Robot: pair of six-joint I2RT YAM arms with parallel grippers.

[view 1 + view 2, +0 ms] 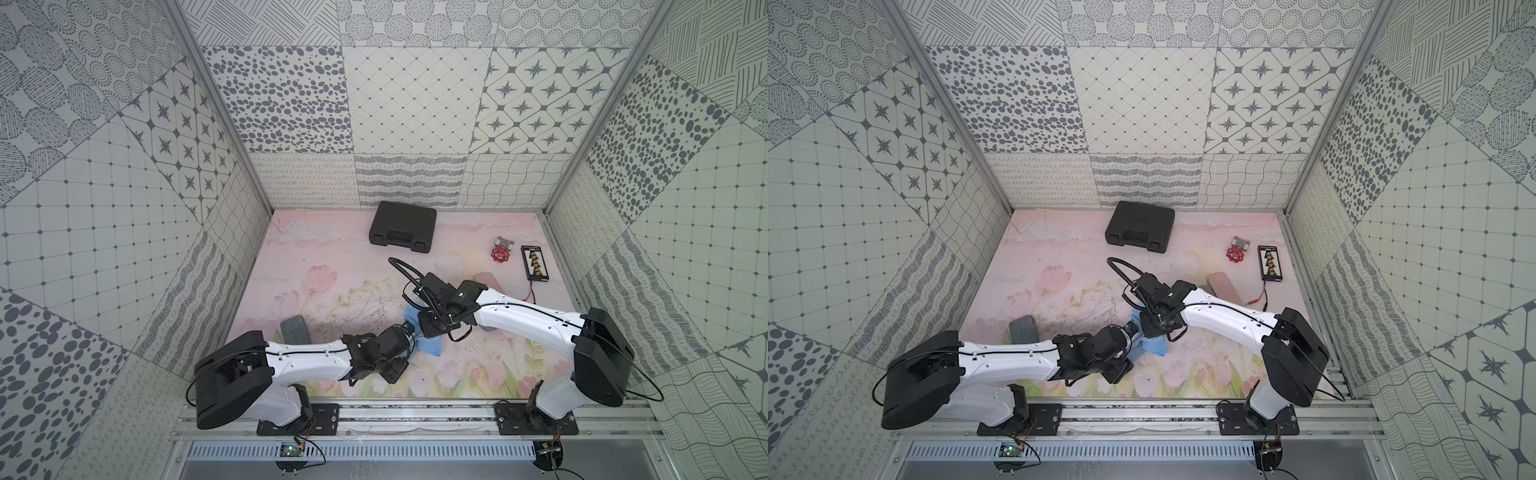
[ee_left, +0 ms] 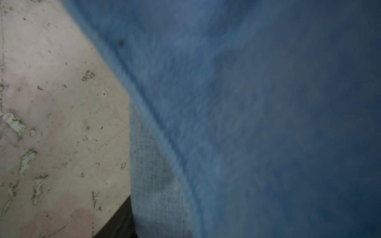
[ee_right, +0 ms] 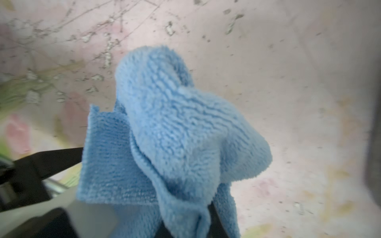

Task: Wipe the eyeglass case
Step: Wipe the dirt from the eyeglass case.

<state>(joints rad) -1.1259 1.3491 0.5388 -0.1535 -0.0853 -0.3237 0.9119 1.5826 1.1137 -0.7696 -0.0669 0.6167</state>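
Noting the right gripper (image 3: 191, 222) clamped on the bunched blue cloth (image 3: 175, 123) and the left gripper (image 1: 409, 332) buried in it, jaws unreadable, you find the blue-grey eyeglass case (image 1: 294, 328) in the left gripper, under the cloth.

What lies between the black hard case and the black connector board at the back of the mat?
A red-handled valve, nearer the connector board than the black hard case, touching neither; both top views show it.
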